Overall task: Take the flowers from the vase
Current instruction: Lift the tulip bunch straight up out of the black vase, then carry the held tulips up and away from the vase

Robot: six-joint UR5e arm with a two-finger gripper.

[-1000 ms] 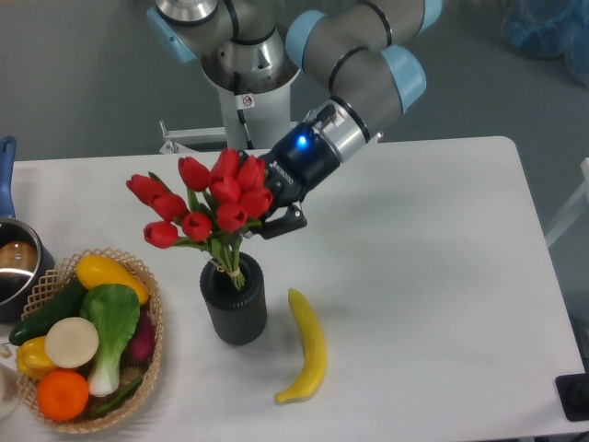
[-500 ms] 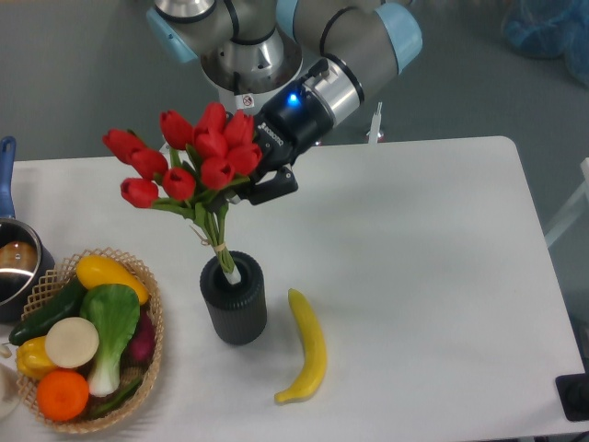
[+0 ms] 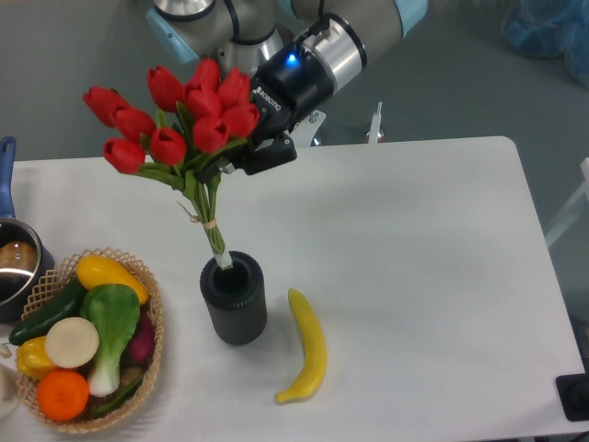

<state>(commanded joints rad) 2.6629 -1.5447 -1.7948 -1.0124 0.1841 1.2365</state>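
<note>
Clamping the red tulips (image 3: 175,115) just under the blooms, the gripper (image 3: 241,152) held them at 11 o'clock above the ribbed vase (image 3: 234,299); the stem ends barely reached its mouth and might tip it.

gripper (image 3: 241,155) risen further, flowers (image 3: 175,115) lifted higher, stems nearly clear of vase (image 3: 234,300)
</note>
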